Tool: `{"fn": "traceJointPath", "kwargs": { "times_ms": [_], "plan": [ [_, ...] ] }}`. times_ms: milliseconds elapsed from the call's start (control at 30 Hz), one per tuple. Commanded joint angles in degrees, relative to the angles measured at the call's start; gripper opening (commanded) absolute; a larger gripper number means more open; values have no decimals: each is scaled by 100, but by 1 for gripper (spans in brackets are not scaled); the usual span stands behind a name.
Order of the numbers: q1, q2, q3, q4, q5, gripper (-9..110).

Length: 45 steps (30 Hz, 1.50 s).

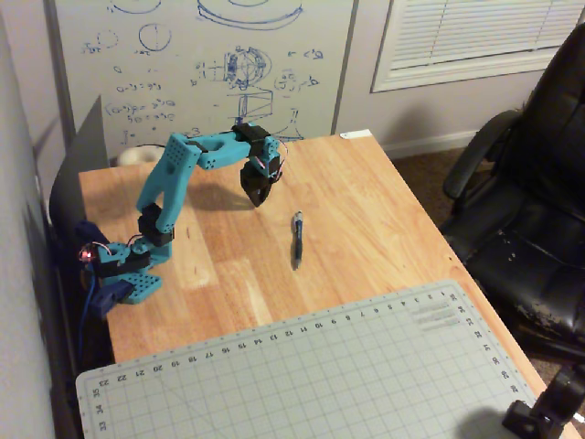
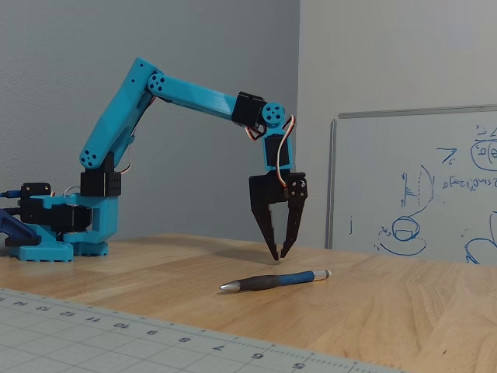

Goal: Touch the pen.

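Observation:
The pen (image 1: 297,239) lies flat on the wooden table, a slim dark blue-black barrel with a silvery tip; in a fixed view from the side the pen (image 2: 273,280) lies nearer the camera than the arm. My gripper (image 1: 258,198) hangs off the blue arm, pointing down, to the left of and behind the pen's far end. From the side, the gripper (image 2: 278,255) hovers just above the table with its black fingertips almost together and nothing between them. It does not touch the pen.
A grey cutting mat (image 1: 302,375) covers the table's near part. The arm's blue base (image 1: 128,274) is clamped at the left edge. A whiteboard (image 1: 201,64) stands behind the table and a black office chair (image 1: 530,210) stands to the right.

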Motion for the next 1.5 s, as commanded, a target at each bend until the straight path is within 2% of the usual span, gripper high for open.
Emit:
{"fn": "traceJointPath", "kwargs": {
  "times_ms": [0, 400, 1133, 1467],
  "plan": [
    [246, 12937, 10081, -97, 44, 1],
    [246, 12937, 10081, 211, 53, 1],
    [237, 12973, 10081, 97, 35, 1],
    [237, 12973, 9650, -2558, 35, 1]
  ]
}}
